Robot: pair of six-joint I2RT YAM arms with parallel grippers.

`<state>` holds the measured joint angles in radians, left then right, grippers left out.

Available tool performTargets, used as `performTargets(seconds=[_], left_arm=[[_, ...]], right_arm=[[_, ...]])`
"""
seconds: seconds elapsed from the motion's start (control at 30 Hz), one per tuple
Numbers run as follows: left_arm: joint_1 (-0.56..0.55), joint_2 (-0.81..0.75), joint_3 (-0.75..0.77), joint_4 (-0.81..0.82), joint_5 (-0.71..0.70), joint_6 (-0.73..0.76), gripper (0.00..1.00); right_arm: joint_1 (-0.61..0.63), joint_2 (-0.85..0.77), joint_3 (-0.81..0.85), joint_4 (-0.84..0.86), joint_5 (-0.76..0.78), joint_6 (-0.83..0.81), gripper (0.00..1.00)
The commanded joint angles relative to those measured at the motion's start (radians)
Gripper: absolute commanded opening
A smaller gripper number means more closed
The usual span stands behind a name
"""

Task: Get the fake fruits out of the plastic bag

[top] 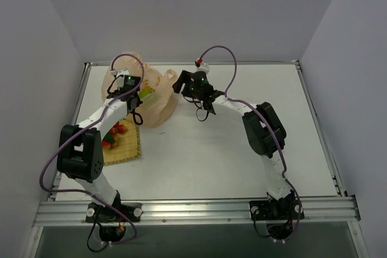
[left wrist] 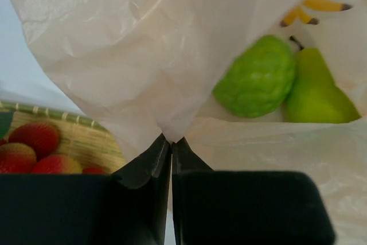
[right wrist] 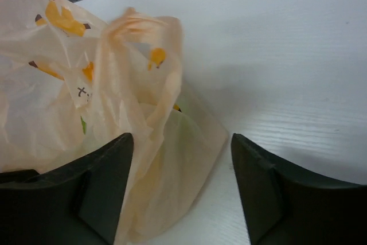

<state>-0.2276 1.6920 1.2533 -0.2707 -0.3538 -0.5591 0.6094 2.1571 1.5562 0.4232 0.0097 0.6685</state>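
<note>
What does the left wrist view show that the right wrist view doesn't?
Left wrist only: the left gripper shut on the plastic bag, two green fruits uncovered inside it, red fruits on a woven mat. Right wrist only: the open right gripper, the bag's handle loop, white table. Both: the bag's translucent, yellow-printed film.

1. The plastic bag [top: 154,99] lies at the far left of the table [top: 242,149].
2. The mat [top: 126,149] lies just in front of the bag, along the table's left edge.
3. The small fruits [left wrist: 35,139] sit on the mat, at its end nearest the bag.
4. Two larger fruits [left wrist: 258,78] lie side by side inside the bag, touching.
5. The left gripper [left wrist: 171,148] is at the bag's left side, with a fold of the bag between its fingers.
6. The right gripper [right wrist: 179,142] is at the bag's right side, with the bag's edge between its spread jaws.
</note>
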Motion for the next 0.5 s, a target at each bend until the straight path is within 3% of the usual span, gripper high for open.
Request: performTargets(seconds=[0.0,0.03,0.1,0.13,0.23,0.3,0.33,0.4,0.47], left_arm=[[0.039,-0.118,-0.099,0.062,0.042,-0.053,0.02],[0.045,-0.139,-0.123,0.067,0.055,-0.061,0.02],[0.063,-0.155,-0.176,0.067,0.082,-0.077,0.02],[0.068,-0.167,-0.193,0.073,0.090,-0.084,0.02],[0.071,-0.190,-0.250,0.103,0.117,-0.097,0.02],[0.068,-0.202,-0.278,0.154,0.148,-0.105,0.02],[0.066,-0.204,-0.296,0.166,0.176,-0.116,0.02],[0.059,-0.210,-0.310,0.212,0.200,-0.120,0.02],[0.056,-0.213,-0.318,0.249,0.233,-0.125,0.02]], right_arm=[[0.003,-0.042,-0.071,0.155,-0.100,0.000,0.60],[0.003,-0.052,-0.091,0.161,-0.105,-0.015,0.45],[0.003,-0.083,-0.154,0.164,-0.112,-0.058,0.35],[0.006,-0.098,-0.178,0.166,-0.106,-0.070,0.35],[0.003,-0.160,-0.266,0.148,-0.047,-0.121,0.45],[0.003,-0.219,-0.288,0.118,-0.013,-0.176,0.62],[0.007,-0.264,-0.286,0.095,0.036,-0.197,0.65],[0.018,-0.305,-0.260,0.069,0.050,-0.248,0.66],[0.061,-0.350,-0.219,0.013,0.045,-0.354,0.60]])
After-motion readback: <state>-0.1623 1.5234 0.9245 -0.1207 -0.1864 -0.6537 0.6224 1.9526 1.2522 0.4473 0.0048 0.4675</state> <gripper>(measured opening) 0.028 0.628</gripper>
